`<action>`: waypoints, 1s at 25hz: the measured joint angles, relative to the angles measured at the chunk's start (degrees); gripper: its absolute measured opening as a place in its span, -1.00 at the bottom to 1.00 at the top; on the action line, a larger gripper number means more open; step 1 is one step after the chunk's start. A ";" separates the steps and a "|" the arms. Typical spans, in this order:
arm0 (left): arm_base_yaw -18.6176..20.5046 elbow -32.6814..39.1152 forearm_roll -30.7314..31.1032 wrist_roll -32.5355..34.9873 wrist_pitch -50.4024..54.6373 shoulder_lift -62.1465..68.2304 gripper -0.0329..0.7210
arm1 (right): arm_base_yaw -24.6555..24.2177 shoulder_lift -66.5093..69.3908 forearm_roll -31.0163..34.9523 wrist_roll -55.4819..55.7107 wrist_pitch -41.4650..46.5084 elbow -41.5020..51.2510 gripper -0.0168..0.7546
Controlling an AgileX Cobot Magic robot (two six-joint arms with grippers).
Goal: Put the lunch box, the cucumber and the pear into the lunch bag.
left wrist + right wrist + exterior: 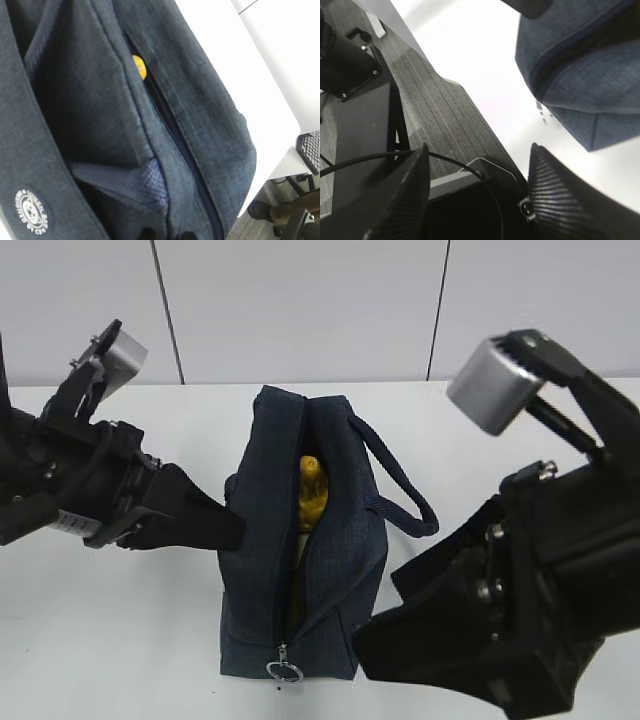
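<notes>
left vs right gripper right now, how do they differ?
The left gripper presses against the side of the lunch bag; the right gripper hangs off the bag's near corner, touching nothing. The right gripper's fingers stand wide apart; the left gripper's fingers are nearly closed. Both are black and are raised beside the bag.

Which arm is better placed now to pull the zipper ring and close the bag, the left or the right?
Probably the right. Its open end effector sits beside the ring pull at the near end of the lunch bag. The left end effector is against the bag's side, farther from the ring.
</notes>
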 joint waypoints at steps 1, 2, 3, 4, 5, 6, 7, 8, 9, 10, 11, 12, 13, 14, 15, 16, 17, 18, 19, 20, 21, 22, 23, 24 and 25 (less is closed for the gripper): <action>0.00 0.00 0.00 0.00 0.00 0.00 -0.82 | 0.00 0.00 2.55 -2.98 -0.80 1.27 0.30; 0.00 0.00 0.00 0.00 0.00 0.00 -0.88 | 0.00 0.00 4.55 -5.46 -1.38 2.35 0.30; 0.00 0.00 0.05 0.00 0.00 0.00 -0.92 | 0.00 0.00 6.90 -8.08 -2.19 3.68 0.30; 0.00 0.00 0.05 0.00 0.00 0.00 -0.94 | 0.00 0.00 9.11 -10.28 -3.00 5.04 0.30; 0.00 0.00 0.05 0.00 0.00 0.00 -0.94 | 0.00 0.00 10.66 -12.09 -3.76 6.22 0.30; 0.00 0.00 0.05 0.00 0.00 0.00 -0.94 | 0.00 0.00 12.13 -13.25 -4.54 7.58 0.30; 0.00 0.00 0.05 0.00 0.00 0.00 -0.94 | 0.00 0.00 13.27 -14.38 -5.47 8.87 0.30; 0.00 0.00 0.05 0.00 0.00 0.00 -0.94 | 0.00 0.00 14.30 -15.13 -6.47 10.10 0.30; 0.00 0.00 0.05 0.00 0.04 0.00 -0.94 | 0.00 0.00 14.91 -15.56 -7.17 11.07 0.30; 0.00 0.00 0.05 0.00 0.04 0.00 -0.94 | 0.00 0.00 15.27 -15.79 -7.74 12.05 0.30; 0.00 0.00 0.05 0.00 0.12 0.00 -0.94 | 0.00 0.00 15.58 -16.03 -8.25 12.65 0.30; 0.00 0.00 0.05 0.00 0.18 0.00 -0.94 | 0.00 0.12 15.75 -16.15 -8.37 12.95 0.30; 0.00 0.00 0.05 0.00 0.24 0.00 -0.94 | 0.00 0.21 16.04 -16.25 -8.46 13.20 0.30; 0.00 0.00 0.06 0.00 0.44 0.00 -0.94 | 0.00 0.46 16.78 -16.25 -8.49 13.28 0.30; 0.00 0.00 0.06 0.00 0.62 0.00 -0.94 | 0.00 0.65 17.80 -16.35 -8.72 13.28 0.30; 0.00 0.00 0.06 0.00 0.99 0.00 -0.94 | 0.00 0.76 18.71 -16.35 -8.73 13.28 0.30; 0.00 0.00 0.06 0.00 1.44 0.00 -0.94 | 0.00 1.08 19.94 -16.35 -8.83 13.28 0.30; 0.00 0.00 0.06 0.00 1.84 0.00 -0.94 | 0.00 1.30 21.30 -16.35 -8.85 13.28 0.30; 0.00 0.00 0.06 0.00 2.32 0.00 -0.94 | 0.00 1.54 22.35 -16.35 -8.95 13.28 0.30; 0.00 0.00 0.06 0.00 2.75 0.00 -0.94 | 0.00 2.01 23.35 -16.35 -8.98 13.28 0.30; 0.00 0.00 0.06 0.00 2.94 0.00 -0.94 | 0.00 2.36 23.95 -16.35 -9.22 13.28 0.30; 0.00 0.00 0.01 0.00 3.00 0.00 -0.94 | 0.00 2.97 24.27 -16.60 -9.36 13.28 0.30; 0.00 0.00 -0.13 0.00 3.01 0.00 -0.94 | 0.00 3.78 24.50 -17.03 -9.56 13.28 0.30; 0.00 0.00 -0.41 0.00 3.07 0.00 -0.94 | 0.00 4.80 24.62 -18.04 -9.98 13.28 0.30; 0.00 0.00 -0.70 0.00 3.08 0.00 -0.94 | 0.00 5.83 24.91 -19.79 -10.53 13.28 0.30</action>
